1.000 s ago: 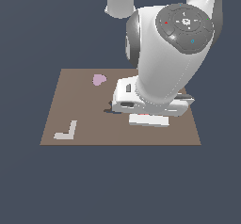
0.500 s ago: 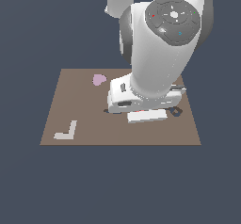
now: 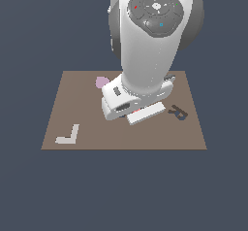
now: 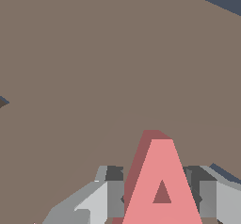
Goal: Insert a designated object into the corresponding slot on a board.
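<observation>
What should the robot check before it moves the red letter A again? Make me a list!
1. Is the red A between the hand's fingers? Ok: a finger sits close on each side in the wrist view.
2. Is the A lifted off the board? Cannot tell.
3. Is the A-shaped hole in sight? Not ok: neither view shows it whole; the arm covers the board's middle.
4. Is the dark R-shaped hole the wrong one to use? Ok: it shows at the exterior view's right, clear of the hand.
5. Are the lilac piece and white L out of the way? Ok: both lie apart from the hand.
</observation>
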Robot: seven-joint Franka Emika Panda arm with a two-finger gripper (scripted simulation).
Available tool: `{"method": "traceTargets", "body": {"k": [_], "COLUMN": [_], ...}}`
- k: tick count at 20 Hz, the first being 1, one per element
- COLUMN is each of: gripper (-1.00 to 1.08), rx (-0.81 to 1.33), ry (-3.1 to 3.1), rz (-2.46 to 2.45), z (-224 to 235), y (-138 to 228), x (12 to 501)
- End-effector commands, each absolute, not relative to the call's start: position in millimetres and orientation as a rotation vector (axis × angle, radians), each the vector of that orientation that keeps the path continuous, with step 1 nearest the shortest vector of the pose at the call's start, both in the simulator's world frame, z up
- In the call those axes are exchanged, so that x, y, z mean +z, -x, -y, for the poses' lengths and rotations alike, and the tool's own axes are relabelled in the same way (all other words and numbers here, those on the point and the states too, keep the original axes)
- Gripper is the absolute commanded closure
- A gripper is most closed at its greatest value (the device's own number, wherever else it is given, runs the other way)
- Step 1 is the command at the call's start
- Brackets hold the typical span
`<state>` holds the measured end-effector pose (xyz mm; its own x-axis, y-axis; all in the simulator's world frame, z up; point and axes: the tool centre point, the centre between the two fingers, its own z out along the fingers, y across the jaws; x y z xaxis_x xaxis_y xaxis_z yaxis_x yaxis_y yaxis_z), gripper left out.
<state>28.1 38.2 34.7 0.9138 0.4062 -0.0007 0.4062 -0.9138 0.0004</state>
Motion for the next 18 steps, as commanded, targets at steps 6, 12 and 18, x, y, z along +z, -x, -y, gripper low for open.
{"method": "traceTargets", "body": {"k": [6, 12, 18], "gripper": [1.08, 1.08, 1.08], "rx": [-0.001, -0.001, -0.002], "ry": [-2.959, -2.858, -2.771], "rz": [-1.053, -1.301, -1.476], "z": [-13.6, 2.6, 14.2], "y": [-23.8, -24.9, -27.8], "x": [37.0, 38.4, 39.4]}}
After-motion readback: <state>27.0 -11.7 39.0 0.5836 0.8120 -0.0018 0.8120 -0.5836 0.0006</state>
